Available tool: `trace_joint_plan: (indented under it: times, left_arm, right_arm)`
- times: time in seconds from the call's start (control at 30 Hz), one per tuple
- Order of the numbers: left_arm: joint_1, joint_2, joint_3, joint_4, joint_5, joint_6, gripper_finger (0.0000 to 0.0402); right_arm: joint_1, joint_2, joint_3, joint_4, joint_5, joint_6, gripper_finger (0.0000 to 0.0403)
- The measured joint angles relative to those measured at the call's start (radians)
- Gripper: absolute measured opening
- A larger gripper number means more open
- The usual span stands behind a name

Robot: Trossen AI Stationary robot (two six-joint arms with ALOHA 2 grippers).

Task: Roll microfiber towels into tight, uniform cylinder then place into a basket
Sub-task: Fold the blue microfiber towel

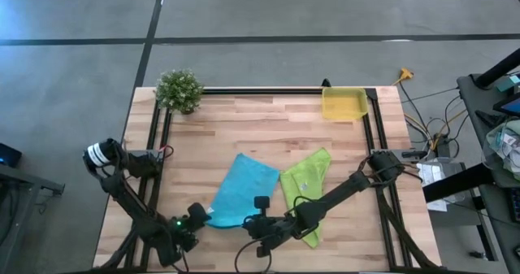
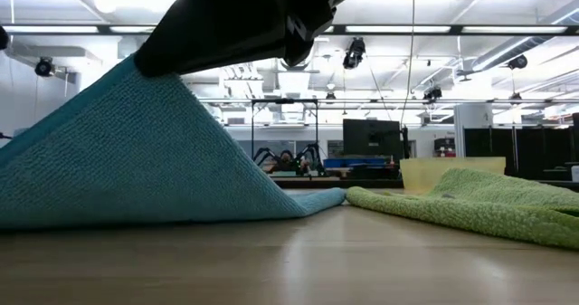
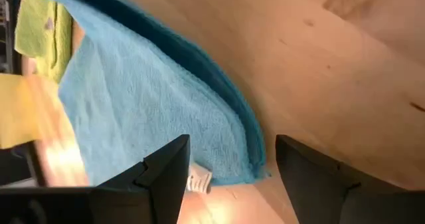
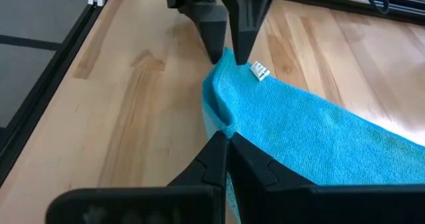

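The blue towel (image 1: 242, 190) lies on the near-middle of the table (image 1: 268, 119), and its near edge is raised off the wood into a tent, because I have it pinched there. My right gripper (image 4: 226, 139) is closed on that edge, fingers tight together with a fold of cloth bunched between them; I hold it up so the hem can be turned over onto the rest of the cloth to start a roll. My left gripper (image 3: 229, 177) sits at the near left corner of the same towel with its fingers spread, one on each side of the corner beside the small white tag (image 3: 198, 181). Nothing is clamped there yet. I judge it waits to take that corner so both ends of the edge lift evenly and the roll comes out uniform.

Just beside the blue cloth, touching or nearly touching its right edge, the green towel (image 1: 309, 194) lies loose and rumpled, partly under my right arm, untouched.

Well apart, at the far right corner, the yellow basket (image 1: 344, 104) stands with no towel in it. A small potted plant (image 1: 179, 89) stands at the far left corner.
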Motion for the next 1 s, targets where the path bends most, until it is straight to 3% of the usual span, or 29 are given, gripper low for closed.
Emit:
trace_joint_plan:
  times: [0.13, 0.4, 0.8, 1.0]
  left_arm:
    - [0.001, -0.003, 0.016, -0.078, -0.010, 0.002, 0.0211]
    - [0.001, -0.001, 0.010, -0.064, -0.052, 0.003, 0.0204]
    - [0.001, 0.000, 0.010, -0.013, -0.006, 0.000, 0.0097]
    - [0.001, 0.000, 0.010, 0.007, 0.005, -0.001, 0.0063]
  right_arm:
    - [0.002, 0.000, 0.000, 0.000, 0.000, 0.000, 0.0009]
    - [0.003, 0.000, 0.000, 0.001, 0.000, 0.000, 0.0009]
    - [0.003, 0.000, 0.000, 0.001, 0.000, -0.001, 0.0009]
    - [0.003, -0.001, 0.000, 0.001, 0.000, -0.003, 0.0009]
